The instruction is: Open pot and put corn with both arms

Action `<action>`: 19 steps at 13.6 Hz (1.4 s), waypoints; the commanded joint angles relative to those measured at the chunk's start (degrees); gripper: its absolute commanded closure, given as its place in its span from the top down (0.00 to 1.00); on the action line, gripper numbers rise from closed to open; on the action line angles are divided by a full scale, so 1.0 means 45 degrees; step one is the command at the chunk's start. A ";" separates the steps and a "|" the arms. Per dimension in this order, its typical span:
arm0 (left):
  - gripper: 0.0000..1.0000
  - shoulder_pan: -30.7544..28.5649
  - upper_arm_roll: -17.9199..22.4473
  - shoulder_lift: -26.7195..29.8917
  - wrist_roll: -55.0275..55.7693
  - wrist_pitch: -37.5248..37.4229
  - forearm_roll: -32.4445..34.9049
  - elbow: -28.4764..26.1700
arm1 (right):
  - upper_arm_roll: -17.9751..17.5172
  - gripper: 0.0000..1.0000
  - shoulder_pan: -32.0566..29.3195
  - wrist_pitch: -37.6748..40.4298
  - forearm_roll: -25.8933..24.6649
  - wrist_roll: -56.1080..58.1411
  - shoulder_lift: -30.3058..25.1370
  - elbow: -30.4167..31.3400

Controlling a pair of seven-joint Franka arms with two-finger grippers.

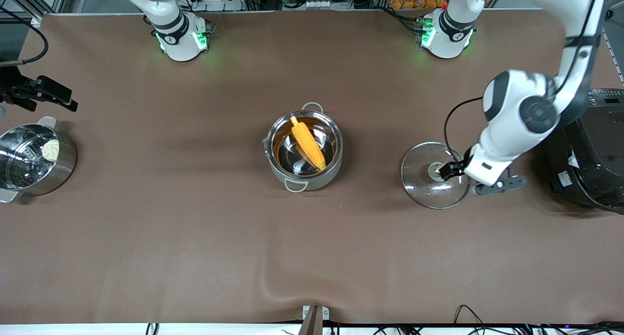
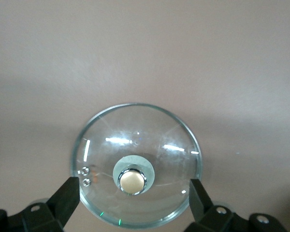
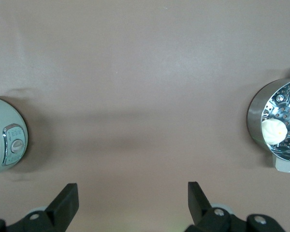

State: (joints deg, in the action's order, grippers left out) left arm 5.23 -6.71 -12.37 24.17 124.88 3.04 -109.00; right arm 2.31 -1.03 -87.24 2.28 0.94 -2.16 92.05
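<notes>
The shiny steel pot (image 1: 304, 149) stands uncovered in the middle of the table. The yellow corn (image 1: 308, 142) lies inside it, slanted across the bottom. The pot's glass lid (image 1: 429, 188) rests on the cloth beside it, toward the left arm's end. My left gripper (image 1: 446, 170) hangs well above the lid. In the left wrist view this gripper (image 2: 133, 186) is open, its fingers wide on either side of the copper knob (image 2: 132, 180) and apart from it. My right gripper (image 3: 131, 191) is open over bare cloth and holds nothing. The pot's rim and control dial show at the edge of that view.
A steel pot with a perforated insert and a white bun (image 1: 34, 162) stands at the right arm's end of the table, and also shows as the steamer pot (image 3: 280, 123). A large black rice cooker (image 1: 587, 164) sits at the left arm's end, close to the left arm's elbow.
</notes>
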 commanded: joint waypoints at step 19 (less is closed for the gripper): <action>1.00 -0.2589 -0.2317 0.2358 -0.0976 -0.6227 -0.0343 0.4065 | 0.0538 1.00 0.0519 -0.0339 0.0118 0.0005 -0.0223 0.0345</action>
State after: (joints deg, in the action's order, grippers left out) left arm -3.95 -15.14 -2.53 21.51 98.31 2.64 -91.35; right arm 3.07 -0.61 -88.15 2.28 0.90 -2.17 92.58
